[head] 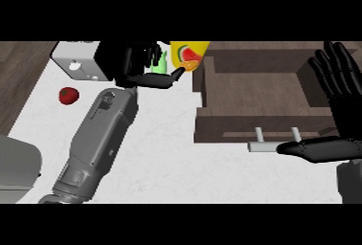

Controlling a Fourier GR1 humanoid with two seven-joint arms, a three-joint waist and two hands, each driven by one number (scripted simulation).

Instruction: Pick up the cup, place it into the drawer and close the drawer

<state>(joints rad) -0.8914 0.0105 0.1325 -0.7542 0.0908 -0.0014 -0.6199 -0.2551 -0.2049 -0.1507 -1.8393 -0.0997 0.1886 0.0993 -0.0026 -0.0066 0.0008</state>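
A: Cup (pixel 188 53) sits at the far edge of the white surface (pixel 163 143), just left of the open drawer (pixel 254 88). You see it as yellow, printed with a watermelon slice and an orange piece, and it stands outside the drawer.

B: Left robot hand (pixel 141 64)?

A: You find it at the cup's left side, fingers curled, thumb stretched along below toward the cup's orange print. A green patch shows between the fingers and the cup; you cannot tell what it is. The fingers wrap toward the cup, thumb tip touching its lower edge.

B: Note the drawer state

A: You see it pulled out toward you, dark wood walls, bare floor inside. Its pale bar handle (pixel 272 145) sticks out at the front on two posts.

B: Right robot hand (pixel 339 95)?

A: Spread, fingers straight and pointing away over the drawer's right wall. The thumb lies crosswise at the front, its tip just beside the handle's right end. It holds nothing.

B: Anything else on the surface?

A: You have a red tomato (pixel 68 95) near the left edge, well apart from the cup, and a white boxy appliance (pixel 74 62) at the far left, beside the left robot hand
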